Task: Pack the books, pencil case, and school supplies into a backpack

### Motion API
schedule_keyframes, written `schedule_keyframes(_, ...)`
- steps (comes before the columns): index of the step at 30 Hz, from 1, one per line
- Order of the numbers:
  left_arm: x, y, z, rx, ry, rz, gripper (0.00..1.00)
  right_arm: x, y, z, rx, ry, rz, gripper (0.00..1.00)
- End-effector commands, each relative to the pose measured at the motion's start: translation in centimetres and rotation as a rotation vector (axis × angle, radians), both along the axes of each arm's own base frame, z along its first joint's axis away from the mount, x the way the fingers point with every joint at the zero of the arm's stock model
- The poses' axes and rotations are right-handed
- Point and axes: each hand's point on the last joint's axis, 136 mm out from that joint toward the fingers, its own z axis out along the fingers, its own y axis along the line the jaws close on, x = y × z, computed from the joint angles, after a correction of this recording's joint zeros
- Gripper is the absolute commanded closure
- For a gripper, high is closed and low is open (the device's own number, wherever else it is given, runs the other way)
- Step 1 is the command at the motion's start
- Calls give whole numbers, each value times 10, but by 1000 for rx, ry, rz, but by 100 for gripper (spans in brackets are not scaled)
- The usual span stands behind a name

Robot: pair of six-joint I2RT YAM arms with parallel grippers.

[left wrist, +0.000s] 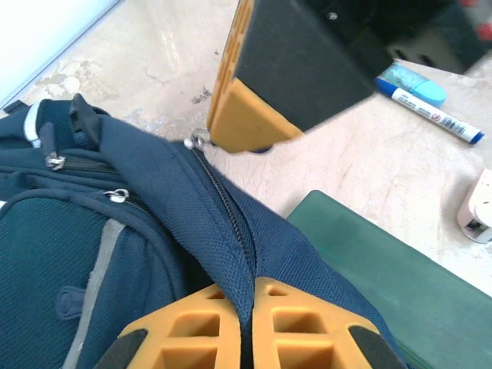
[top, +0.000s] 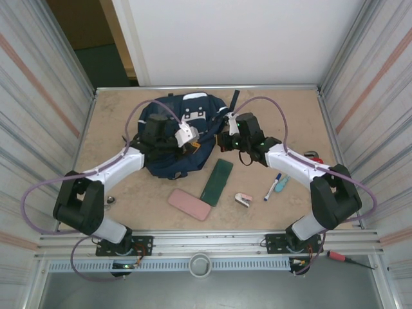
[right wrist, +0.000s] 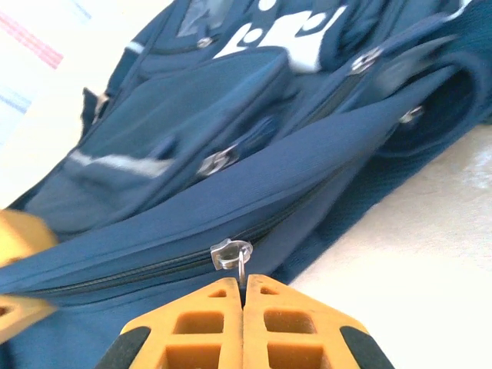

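Navy backpack (top: pixel 164 161) lies mid-table, seemingly unopened, left gripper (left wrist: pixel 247 296) clamped on its seam fabric, right gripper (right wrist: pixel 243 296) pinching the zip pull (right wrist: pixel 231 254), while pink case (top: pixel 190 204) and marker (top: pixel 273 187) wait outside, unpacked.

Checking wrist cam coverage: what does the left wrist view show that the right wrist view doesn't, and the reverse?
Left wrist: left gripper shut on a fold of the backpack at its zipper, plus the green box, marker, teal item and pink-and-white item.
Right wrist: right gripper fingertips shut on the zipper pull, seen close up, and the backpack's white patches.
Both: navy backpack, zipper with its pull, bare table.
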Motion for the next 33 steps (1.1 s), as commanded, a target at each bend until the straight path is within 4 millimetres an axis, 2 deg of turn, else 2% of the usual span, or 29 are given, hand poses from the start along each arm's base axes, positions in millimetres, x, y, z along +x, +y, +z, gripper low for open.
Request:
schedule_keyframes(1, -6, 11, 54, -139, -138, -38, 100, 33, -53, -15, -103, 8, -208, 100)
schedule_keyframes(5, -5, 26, 53, -161, -148, 10, 99, 42, -60, -18, -121, 18, -247, 100)
schedule_keyframes(10, 5, 38, 23, -81, -102, 87, 94, 40, -45, -4, -56, -18, -193, 100)
schedule_keyframes(13, 4, 37, 13, -48, -49, 98, 75, 34, -33, 6, -33, -39, -151, 100)
schedule_keyframes(15, 1, 32, 17, -29, -58, 103, 59, 29, -24, 11, -22, -47, -127, 100)
schedule_keyframes(18, -1, 21, 26, -10, -112, 113, 43, 24, -16, 17, -19, -62, -111, 100)
schedule_keyframes(20, 0, 13, 30, 4, -123, 122, 37, 22, -11, 21, -15, -68, -102, 100)
schedule_keyframes(23, 5, 1, 26, 33, -102, 131, 32, 19, -6, 26, -10, -78, -92, 100)
schedule_keyframes(27, 14, -16, 11, 86, -65, 142, 30, 16, 0, 34, 10, -87, -77, 100)
schedule_keyframes(33, 19, -36, -3, 118, -12, 111, 32, 10, 2, 41, 21, -102, -65, 100)
